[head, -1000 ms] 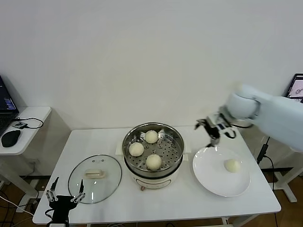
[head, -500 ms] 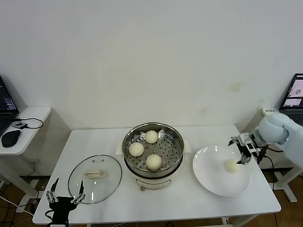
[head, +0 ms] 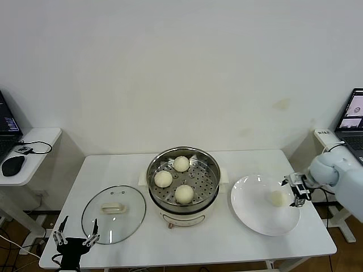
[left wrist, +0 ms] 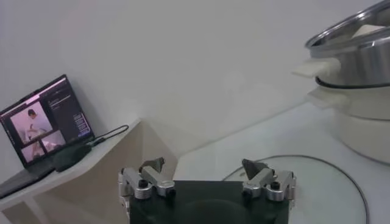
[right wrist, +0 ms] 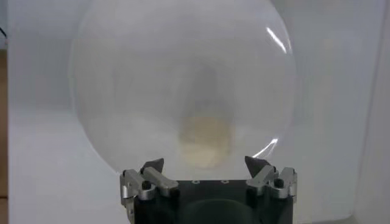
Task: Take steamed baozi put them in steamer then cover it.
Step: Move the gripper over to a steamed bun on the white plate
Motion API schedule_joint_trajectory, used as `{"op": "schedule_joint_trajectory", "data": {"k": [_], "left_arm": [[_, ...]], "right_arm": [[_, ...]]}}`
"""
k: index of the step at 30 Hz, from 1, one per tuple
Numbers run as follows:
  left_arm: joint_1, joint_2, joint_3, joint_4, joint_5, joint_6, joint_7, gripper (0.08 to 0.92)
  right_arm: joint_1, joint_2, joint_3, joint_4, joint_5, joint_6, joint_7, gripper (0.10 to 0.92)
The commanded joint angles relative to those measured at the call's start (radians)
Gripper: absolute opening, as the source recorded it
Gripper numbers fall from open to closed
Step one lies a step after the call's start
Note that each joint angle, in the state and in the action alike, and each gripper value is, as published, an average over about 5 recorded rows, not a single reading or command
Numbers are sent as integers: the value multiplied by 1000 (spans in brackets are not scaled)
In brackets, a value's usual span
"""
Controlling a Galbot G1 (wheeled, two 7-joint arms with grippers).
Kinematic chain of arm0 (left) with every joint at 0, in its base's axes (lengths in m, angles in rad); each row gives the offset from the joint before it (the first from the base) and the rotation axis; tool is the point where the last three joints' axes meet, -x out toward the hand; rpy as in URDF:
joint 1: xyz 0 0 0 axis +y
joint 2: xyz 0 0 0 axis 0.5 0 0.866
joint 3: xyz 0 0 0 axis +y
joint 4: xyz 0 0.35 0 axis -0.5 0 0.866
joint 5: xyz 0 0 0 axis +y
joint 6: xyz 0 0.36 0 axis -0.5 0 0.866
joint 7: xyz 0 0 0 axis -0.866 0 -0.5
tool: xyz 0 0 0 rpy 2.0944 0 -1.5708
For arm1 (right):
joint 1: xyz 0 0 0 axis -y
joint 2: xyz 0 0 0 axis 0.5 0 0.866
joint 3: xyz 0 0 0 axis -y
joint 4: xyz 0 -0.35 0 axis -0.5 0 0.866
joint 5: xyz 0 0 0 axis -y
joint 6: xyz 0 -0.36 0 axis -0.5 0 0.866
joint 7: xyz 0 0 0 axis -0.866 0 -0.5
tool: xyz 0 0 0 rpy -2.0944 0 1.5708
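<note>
- While three buns already sit in the steamer [head: 183,180] at the table's middle, the head view shows the last bun [head: 277,198] alone on the white plate [head: 252,212] to the steamer's right. My right gripper [head: 296,191] hangs at the plate's right edge, just beside that bun, which lies toward the steamer from it. My left gripper [head: 74,240] waits raised at the near left corner, close to the lid [head: 113,213] lying flat on the table; my right arm is plainly the nearer one to the bun.
- From the left wrist, my left fingers [left wrist: 150,180] stand apart and hold nothing, with the lid's rim and the steamer's wall ahead.
- From the right wrist, my right fingers [right wrist: 265,176] are spread wide with nothing between them, and the bun [right wrist: 205,139] lies straight ahead between their lines, not yet touched. It is round, so I judge no turning is needed, only a short reach forward.
</note>
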Motion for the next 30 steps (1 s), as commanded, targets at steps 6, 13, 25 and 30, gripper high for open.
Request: {"op": "schedule_joint_trajectory", "data": {"k": [6, 13, 25, 30], "left_arm": [[-7, 3, -3, 11, 0, 1, 1, 823], [-13, 2, 0, 14, 0, 1, 2, 823], [-10, 0, 1, 12, -1, 1, 1, 823], [-10, 0, 4, 9, -1, 1, 1, 823]], "right_arm": [[-50, 146, 47, -169, -50, 13, 13, 823], [-44, 152, 43, -177, -52, 4, 6, 807], [69, 62, -53, -45, 47, -37, -44, 619], [243, -15, -199, 79, 163, -107, -74, 604]]}}
